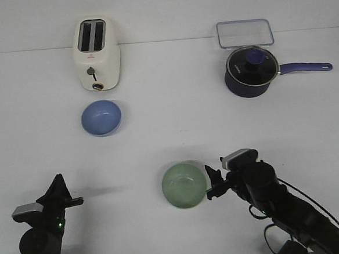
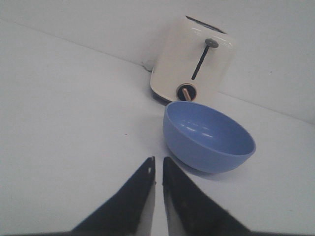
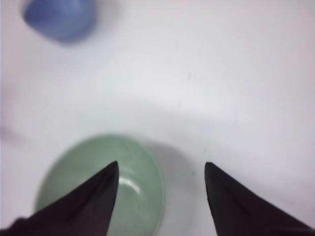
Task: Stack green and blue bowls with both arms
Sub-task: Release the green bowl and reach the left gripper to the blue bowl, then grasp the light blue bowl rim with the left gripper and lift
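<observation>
The pale green bowl (image 1: 184, 186) sits upright on the white table at front centre. My right gripper (image 1: 212, 183) is open at its right rim; in the right wrist view one finger is over the green bowl (image 3: 93, 187) and the other is over bare table, with the gripper's middle (image 3: 161, 168) beside the rim. The blue bowl (image 1: 101, 118) sits upright at mid left, in front of the toaster; it also shows in the left wrist view (image 2: 209, 136) and blurred in the right wrist view (image 3: 59, 18). My left gripper (image 2: 158, 160) is shut and empty, well short of the blue bowl, at the front left (image 1: 60, 187).
A cream toaster (image 1: 96, 53) stands behind the blue bowl. A dark navy saucepan (image 1: 250, 71) with a glass lid and a long handle pointing right stands at the back right, with a clear lidded container (image 1: 245, 33) behind it.
</observation>
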You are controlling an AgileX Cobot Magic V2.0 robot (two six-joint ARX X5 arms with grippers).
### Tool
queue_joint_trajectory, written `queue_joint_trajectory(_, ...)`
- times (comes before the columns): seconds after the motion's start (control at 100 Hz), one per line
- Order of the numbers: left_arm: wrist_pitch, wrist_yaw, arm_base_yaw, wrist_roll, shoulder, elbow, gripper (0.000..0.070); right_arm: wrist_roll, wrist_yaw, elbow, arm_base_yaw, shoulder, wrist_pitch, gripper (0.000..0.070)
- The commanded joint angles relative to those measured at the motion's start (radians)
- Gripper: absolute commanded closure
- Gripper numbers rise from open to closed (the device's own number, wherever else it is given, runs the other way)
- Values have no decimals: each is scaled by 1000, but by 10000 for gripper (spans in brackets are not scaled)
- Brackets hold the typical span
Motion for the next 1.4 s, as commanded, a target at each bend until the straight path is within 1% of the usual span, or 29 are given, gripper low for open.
queue_joint_trajectory(0.0, 13, 3, 1, -91, 40, 52, 688, -13, 20, 4, 21, -54, -2, 331)
queue_joint_trajectory(0.06, 14, 3, 1, -95, 109, 112, 688, -14, 47, 4, 34, -102, -10, 331)
queue_joint_trajectory(0.11, 14, 7, 1, -83, 194, 177, 688, -14, 72, 4, 41, -130, -18, 332)
queue_joint_trajectory(0.15, 12, 15, 1, -62, 280, 237, 688, -14, 92, 4, 45, -144, -23, 332)
queue_joint_trajectory(0.21, -5, 43, 1, -21, 426, 343, 688, -15, 100, 4, 45, -152, -30, 332)
queue_joint_trajectory(0.26, -40, 72, 0, 6, 562, 443, 670, -16, 101, 4, 45, -152, -37, 331)
queue_joint_trajectory(0.28, -57, 86, 0, 15, 617, 484, 643, -19, 102, 4, 45, -152, -40, 332)
queue_joint_trajectory(0.3, -75, 99, 0, 24, 671, 526, 602, -21, 103, 4, 45, -151, -42, 331)
queue_joint_trajectory(0.38, -152, 140, 0, 51, 880, 685, 393, -25, 103, 4, 45, -144, -46, 331)
queue_joint_trajectory(0.41, -181, 150, 0, 56, 954, 740, 339, -25, 103, 4, 45, -140, -46, 331)
queue_joint_trajectory(0.44, -210, 163, -2, 59, 1027, 794, 304, -25, 103, 4, 45, -139, -48, 331)
queue_joint_trajectory(0.51, -275, 191, -2, 58, 1181, 904, 280, -28, 103, 4, 44, -134, -50, 331)
queue_joint_trajectory(0.58, -330, 219, -2, 61, 1321, 1001, 279, -29, 103, 4, 45, -134, -49, 331)
queue_joint_trajectory(0.7, -404, 218, -5, 61, 1521, 1131, 279, -29, 103, 4, 45, -134, -49, 331)
queue_joint_trajectory(0.82, -410, 219, -5, 60, 1658, 1209, 279, -29, 103, 4, 45, -134, -54, 332)
queue_joint_trajectory(0.95, -402, 210, -7, 57, 1740, 1238, 284, -29, 103, 4, 45, -134, -56, 331)
queue_joint_trajectory(0.99, -396, 209, -8, 57, 1754, 1239, 295, -29, 104, 4, 45, -134, -56, 331)
queue_joint_trajectory(1.01, -394, 207, -8, 58, 1759, 1239, 311, -29, 105, 4, 45, -134, -56, 331)
queue_joint_trajectory(1.05, -391, 200, -8, 58, 1765, 1239, 388, -29, 108, 4, 45, -134, -56, 331)
queue_joint_trajectory(1.14, -388, 195, -8, 62, 1770, 1239, 622, -29, 122, 4, 45, -134, -57, 331)
queue_joint_trajectory(1.18, -387, 195, -8, 63, 1770, 1239, 693, -29, 122, 4, 45, -134, -56, 331)
queue_joint_trajectory(1.19, -386, 195, -9, 63, 1770, 1239, 700, -29, 122, 4, 45, -134, -56, 332)
queue_joint_trajectory(1.22, -386, 195, -9, 64, 1770, 1239, 690, -29, 122, 4, 45, -134, -56, 331)
queue_joint_trajectory(1.3, -403, 198, -9, 74, 1762, 1242, 690, -29, 122, 4, 45, -135, -56, 331)
queue_joint_trajectory(1.39, -411, 220, -9, 98, 1725, 1242, 690, -29, 122, 4, 45, -135, -56, 331)
